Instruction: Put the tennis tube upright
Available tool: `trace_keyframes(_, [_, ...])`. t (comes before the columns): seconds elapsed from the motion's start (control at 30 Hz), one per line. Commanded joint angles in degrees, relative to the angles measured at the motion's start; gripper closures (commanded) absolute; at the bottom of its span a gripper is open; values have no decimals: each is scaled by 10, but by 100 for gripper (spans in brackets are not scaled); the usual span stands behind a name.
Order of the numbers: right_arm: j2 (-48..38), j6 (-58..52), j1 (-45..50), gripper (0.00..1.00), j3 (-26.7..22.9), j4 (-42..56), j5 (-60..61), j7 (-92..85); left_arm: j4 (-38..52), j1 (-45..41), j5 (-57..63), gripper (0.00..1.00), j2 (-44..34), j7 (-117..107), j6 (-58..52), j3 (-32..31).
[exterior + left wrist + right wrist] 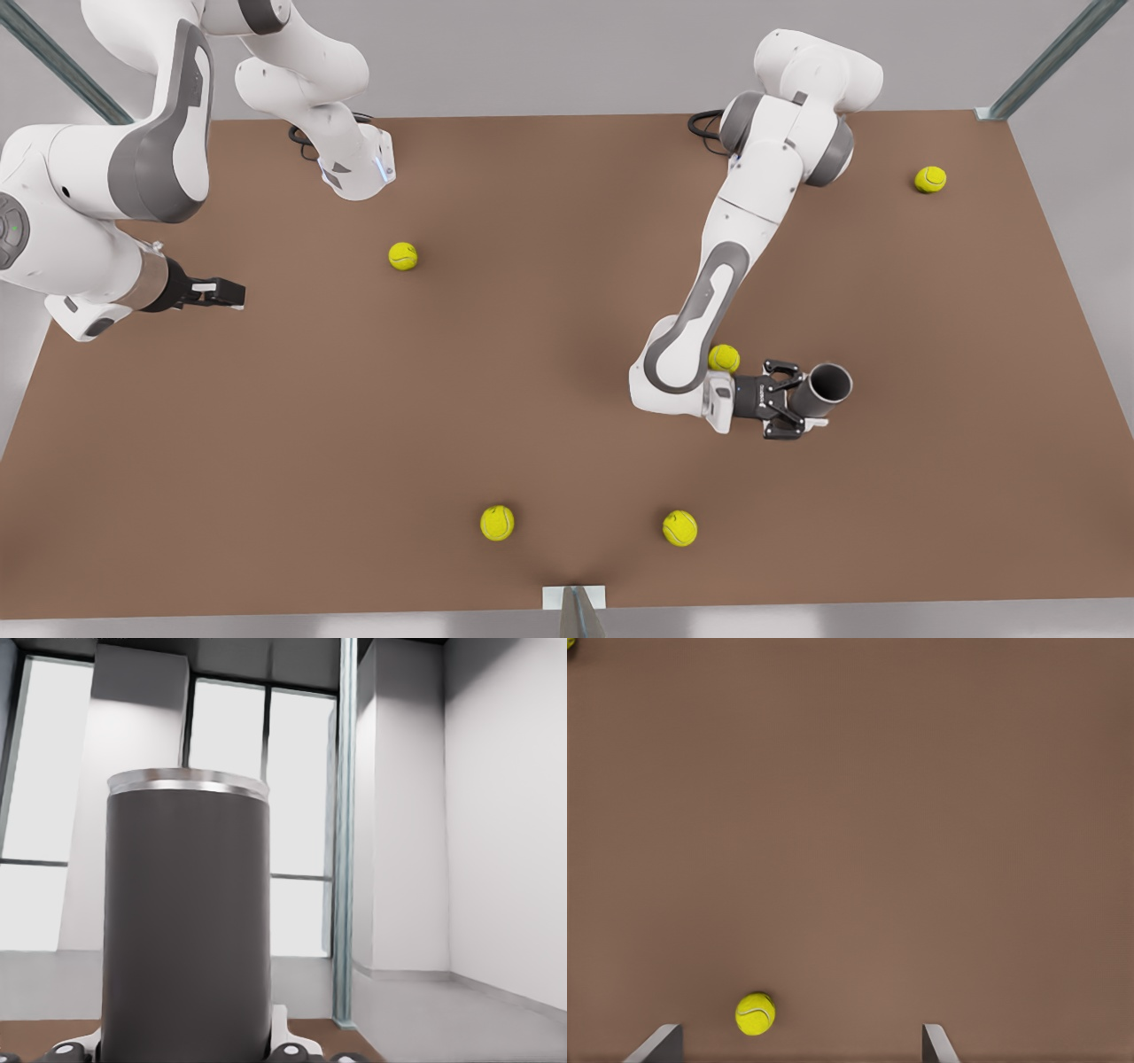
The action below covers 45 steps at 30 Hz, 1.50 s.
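Observation:
The tennis tube (828,386) is a dark grey cylinder with a lighter rim, and it stands upright with its open mouth facing up in the front view. My left gripper (800,400) is shut on its side, on the front view's right. In the left wrist view the tennis tube (186,921) rises straight up between the finger pads (291,1049). I cannot tell whether its base touches the table. My right gripper (221,292) waits open at the front view's left, above the table, with nothing between its fingertips (663,1043).
Several yellow-green tennis balls lie on the brown table (532,372): one (403,256) left of centre, one (724,358) just behind the left arm's wrist, two (497,523) (679,528) near the front edge, one (930,179) far right. A ball (755,1013) lies below the right gripper.

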Motion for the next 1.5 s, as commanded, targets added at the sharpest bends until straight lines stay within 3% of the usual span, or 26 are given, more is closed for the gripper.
trace_keyframes(0.0, [2,0,0,0,0,0,1,0,1,0,3,31,1,202,11,0])
trace_keyframes(0.27, [4,1,0,0,0,0,1,0,18,4,15,30,49,171,21,0])
trace_keyframes(0.3, [4,1,0,0,0,0,1,0,18,4,13,21,49,173,21,0])
trace_keyframes(0.33, [4,1,0,0,0,0,1,0,18,5,11,0,49,175,23,0])
trace_keyframes(1.47, [4,1,0,0,0,1,2,0,-3,-17,-50,0,20,187,-37,-8])
